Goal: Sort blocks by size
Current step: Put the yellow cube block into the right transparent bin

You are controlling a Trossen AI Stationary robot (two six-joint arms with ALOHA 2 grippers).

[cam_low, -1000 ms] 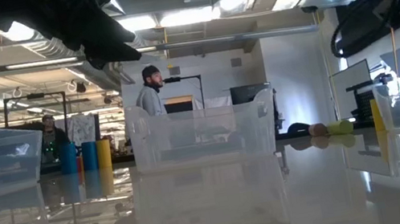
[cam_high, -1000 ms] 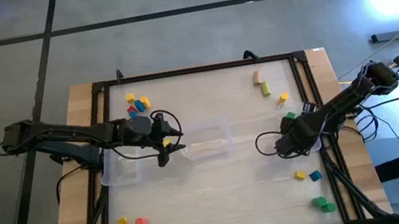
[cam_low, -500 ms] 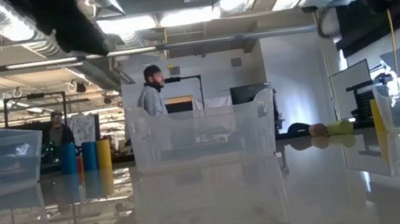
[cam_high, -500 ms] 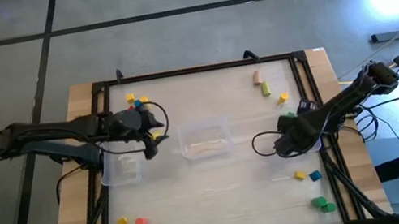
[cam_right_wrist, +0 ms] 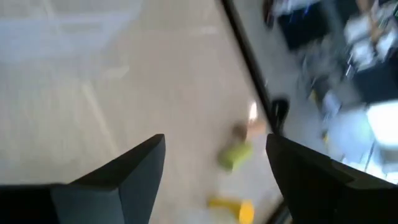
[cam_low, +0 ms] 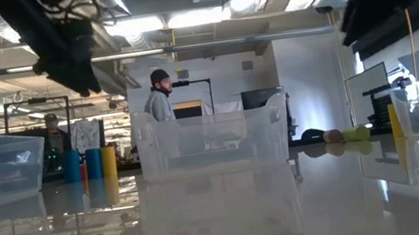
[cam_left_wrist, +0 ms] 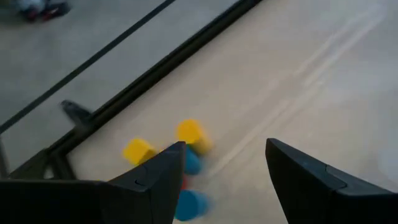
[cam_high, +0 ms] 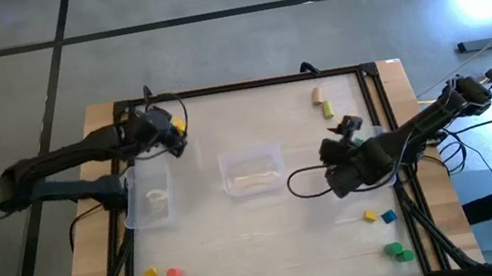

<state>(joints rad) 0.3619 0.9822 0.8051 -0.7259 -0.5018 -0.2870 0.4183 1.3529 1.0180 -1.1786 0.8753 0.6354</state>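
High view: overhead, straight down, far enough to take in whole worktop (cam_high: pixel 272 225) plus floor around. Low view: at worktop height, level, facing room beyond; centre bin (cam_low: pixel 213 138) close, also seen mid-worktop in high view. Left wrist view: close, angled down at blocks (cam_left_wrist: pixel 189 134) by worktop edge. Right wrist view: close, oblique over worktop twd. far-edge blocks (cam_right_wrist: pixel 235 155); both clusters shared w/ high view.

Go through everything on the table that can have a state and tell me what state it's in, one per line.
left gripper: open, empty, above the far-left blocks.
right gripper: open, empty, above the table's right side.
left bin: upright, no blocks seen inside.
middle bin: upright, no blocks seen inside.
blocks: some loose on the table in scattered clusters, others in the right bin, unsorted.
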